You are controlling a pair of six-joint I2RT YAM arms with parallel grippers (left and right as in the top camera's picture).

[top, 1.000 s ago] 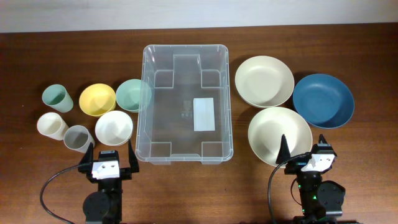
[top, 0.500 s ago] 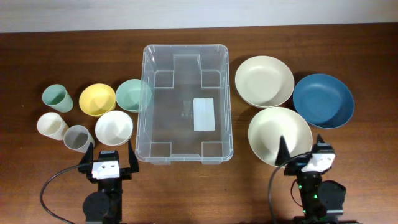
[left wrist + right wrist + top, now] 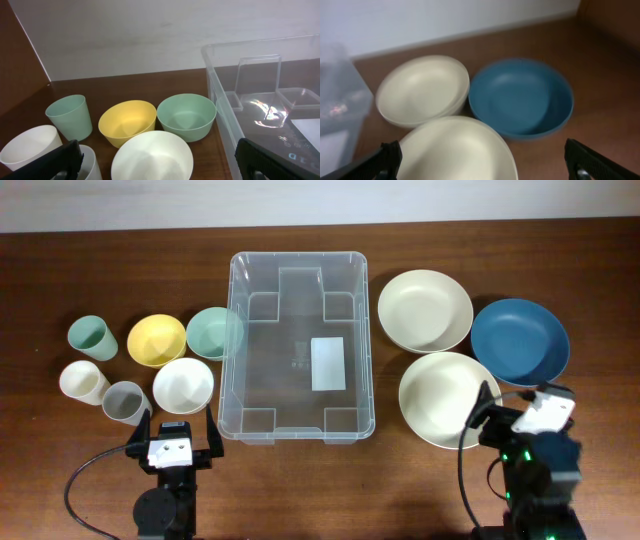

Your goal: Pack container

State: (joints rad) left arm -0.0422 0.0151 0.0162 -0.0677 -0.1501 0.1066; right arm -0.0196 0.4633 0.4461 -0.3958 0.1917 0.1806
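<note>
Overhead, the large clear plastic rectangular container [image 3: 290,320] sits empty, central on the tabletop [image 3: 600,280]. My left end effector [image 3: 175,422] and right end effector [image 3: 520,402] gape wide, holding nothing. I'd bring the right one low onto the rim of the nearest cream round plate [image 3: 445,400], pinching squarely so it can't slip.

One container [image 3: 298,254]. Three plates: two cream plates [image 3: 425,310] and one blue plate [image 3: 520,342]. Three bowls [image 3: 184,385]. Three cups [image 3: 83,381].
</note>
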